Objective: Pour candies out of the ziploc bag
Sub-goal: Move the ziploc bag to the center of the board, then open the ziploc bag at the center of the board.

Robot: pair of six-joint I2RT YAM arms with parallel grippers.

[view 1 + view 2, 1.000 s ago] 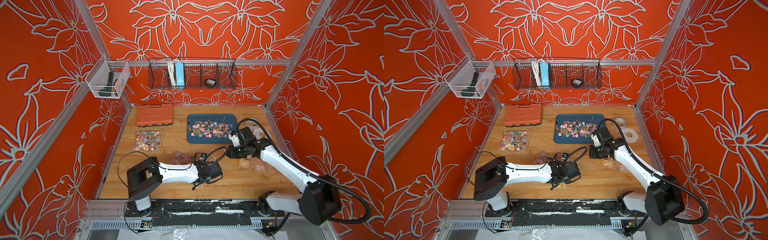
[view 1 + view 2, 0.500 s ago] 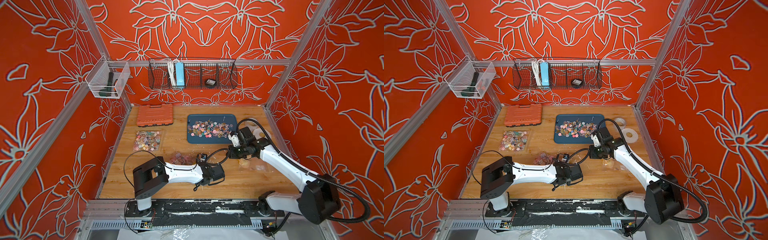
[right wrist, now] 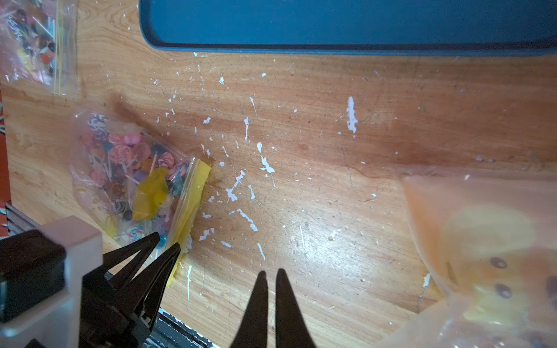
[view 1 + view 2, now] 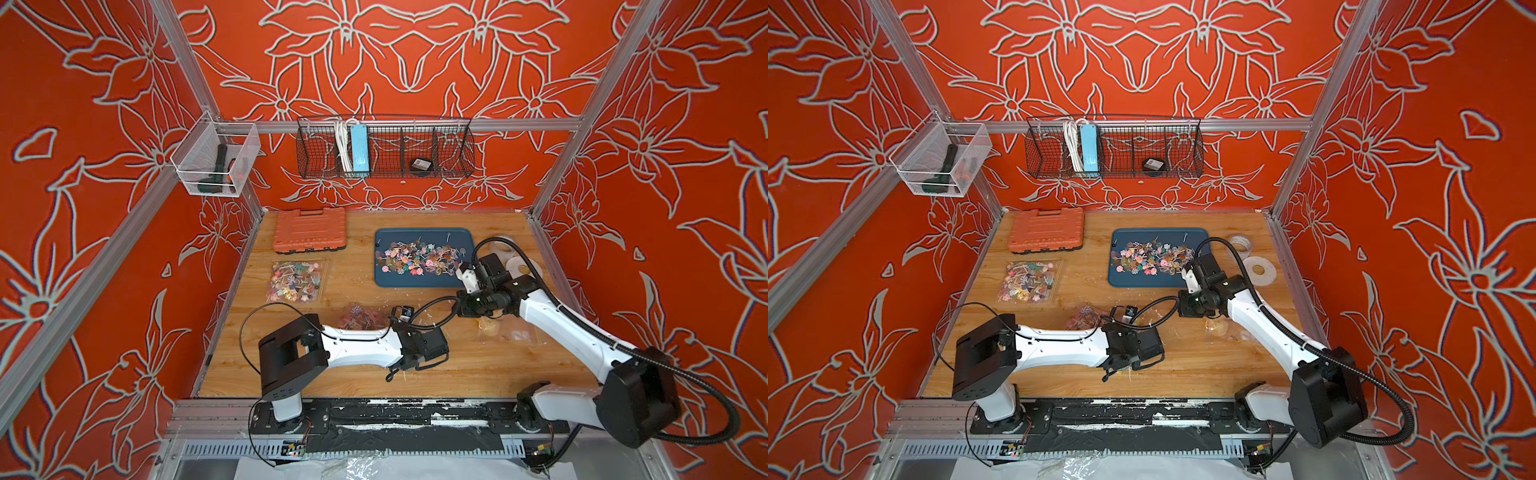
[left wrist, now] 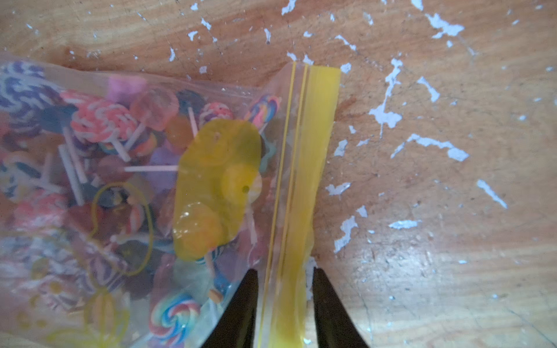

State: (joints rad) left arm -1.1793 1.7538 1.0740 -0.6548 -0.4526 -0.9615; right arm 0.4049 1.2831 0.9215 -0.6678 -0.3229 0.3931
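Note:
The ziploc bag (image 5: 120, 180) lies flat near the table's front, partly under my left arm in both top views (image 4: 361, 318). It is clear, with a yellow zip strip (image 5: 313, 150), and the candies (image 5: 99, 120) inside it are small swirled lollipops on white sticks. My left gripper (image 5: 283, 271) is open, its fingertips standing either side of the yellow strip at one corner, and it also shows in the right wrist view (image 3: 168, 244). My right gripper (image 3: 271, 272) is shut on nothing, hanging over bare wood to the right of the bag.
A blue tray (image 4: 415, 284) at the back right holds a large pile of loose candies (image 4: 419, 259). Another full bag (image 4: 297, 282) lies at the left. An empty clear bag (image 3: 482, 241) lies under my right arm. An orange tool case (image 4: 309, 230) and tape rolls (image 4: 519, 266) sit at the back.
My left arm has shifted slightly to the right and its jaws have drawn closer together around the zip strip. The right arm has stayed where it was.

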